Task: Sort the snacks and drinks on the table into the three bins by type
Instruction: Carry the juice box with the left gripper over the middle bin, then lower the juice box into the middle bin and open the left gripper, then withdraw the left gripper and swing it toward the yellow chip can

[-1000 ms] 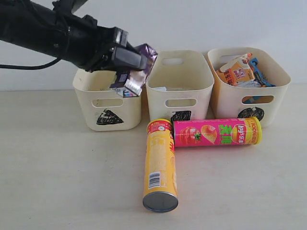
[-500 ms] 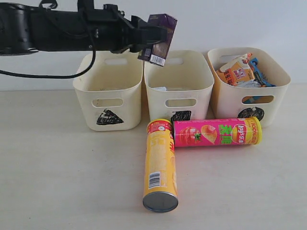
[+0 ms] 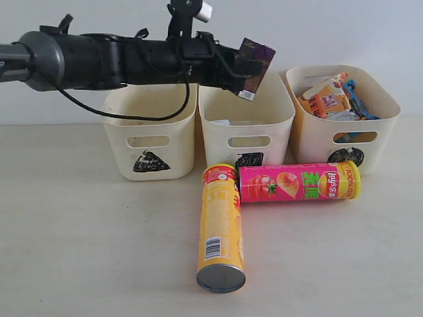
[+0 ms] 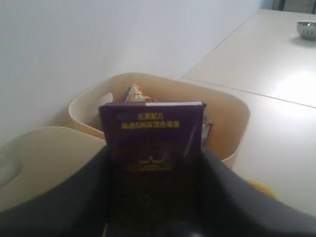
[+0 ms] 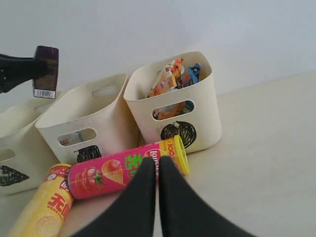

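My left gripper (image 3: 243,69) is shut on the dark purple drink carton (image 3: 256,61), holding it in the air above the middle bin with the square mark (image 3: 277,142). In the left wrist view the carton (image 4: 153,143) stands between the dark fingers (image 4: 74,197), hiding the jaw tips. The yellow chip can (image 3: 221,228) and the pink chip can (image 3: 297,183) lie on the table before the bins. The orange bag (image 3: 326,98) and the blue bag (image 3: 357,99) sit in the circle-marked bin (image 3: 317,142). My right gripper (image 5: 158,164) is shut and empty, hovering well away from the pink can (image 5: 118,170).
The triangle-marked bin (image 3: 125,155) stands at the left of the row. The three bins stand close together against a pale wall. The left arm (image 3: 99,61) stretches over the triangle bin. Bare tabletop (image 3: 79,251) lies at the front left and right.
The left arm has lifted the purple carton from over the triangle bin and carried it right, to above the middle bin. The cans and right gripper have not moved.
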Controlling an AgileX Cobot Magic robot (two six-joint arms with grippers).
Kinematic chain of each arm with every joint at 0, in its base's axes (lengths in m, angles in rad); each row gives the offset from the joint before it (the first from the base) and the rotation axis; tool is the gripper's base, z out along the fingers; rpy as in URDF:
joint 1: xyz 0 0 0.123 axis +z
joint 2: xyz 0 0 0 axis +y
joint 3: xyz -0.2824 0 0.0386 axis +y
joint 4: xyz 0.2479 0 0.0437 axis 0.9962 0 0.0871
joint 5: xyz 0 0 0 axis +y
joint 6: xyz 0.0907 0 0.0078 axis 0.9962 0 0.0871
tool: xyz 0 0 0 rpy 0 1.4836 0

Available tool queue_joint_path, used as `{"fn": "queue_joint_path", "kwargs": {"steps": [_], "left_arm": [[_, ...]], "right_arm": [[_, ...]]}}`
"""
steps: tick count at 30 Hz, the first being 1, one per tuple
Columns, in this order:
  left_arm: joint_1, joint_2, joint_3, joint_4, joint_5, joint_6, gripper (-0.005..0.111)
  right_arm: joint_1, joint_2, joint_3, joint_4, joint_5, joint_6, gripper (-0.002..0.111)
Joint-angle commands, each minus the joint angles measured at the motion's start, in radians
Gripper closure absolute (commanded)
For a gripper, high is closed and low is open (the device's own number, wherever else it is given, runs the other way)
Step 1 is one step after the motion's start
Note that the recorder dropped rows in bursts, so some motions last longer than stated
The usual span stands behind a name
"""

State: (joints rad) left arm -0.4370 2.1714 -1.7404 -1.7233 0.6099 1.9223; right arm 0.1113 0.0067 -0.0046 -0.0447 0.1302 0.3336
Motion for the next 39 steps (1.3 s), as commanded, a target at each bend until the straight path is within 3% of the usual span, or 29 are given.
{"fn": "queue_joint_path", "kwargs": {"steps": [1,6,13,15,23,27,29,33,39], "left_arm": [[-0.014,0.042,-0.044,-0.021,-0.086,0.067,0.102],[-0.014,0.061,-0.055,-0.021,-0.091,0.113,0.095],[-0.014,0.061,-0.055,-0.021,-0.091,0.109,0.046],[-0.014,0.061,-0.055,-0.021,-0.091,0.109,0.038],[-0.014,0.053,-0.055,-0.021,-0.085,0.077,0.034],[-0.014,0.042,-0.055,-0.021,-0.091,0.063,0.045],[-0.014,0.03,-0.055,-0.021,-0.094,0.039,0.058],[-0.014,-0.011,-0.055,0.054,-0.092,-0.107,0.098],[-0.012,-0.08,-0.043,0.289,-0.094,-0.321,0.103]], "right_arm": [[0.003,-0.007,0.005,-0.006,-0.013,-0.006,0.108],[0.003,-0.007,0.005,-0.006,-0.013,-0.006,0.108],[0.003,-0.007,0.005,-0.006,-0.013,-0.006,0.108],[0.003,-0.007,0.005,-0.006,-0.013,-0.006,0.108],[0.003,-0.007,0.005,-0.006,-0.013,-0.006,0.108],[0.003,-0.007,0.005,-0.006,-0.013,-0.003,0.108],[0.003,-0.007,0.005,-0.006,-0.013,-0.003,0.108],[0.003,-0.007,0.005,-0.006,-0.013,-0.003,0.108],[0.003,-0.007,0.005,-0.006,-0.013,-0.003,0.108]]}}
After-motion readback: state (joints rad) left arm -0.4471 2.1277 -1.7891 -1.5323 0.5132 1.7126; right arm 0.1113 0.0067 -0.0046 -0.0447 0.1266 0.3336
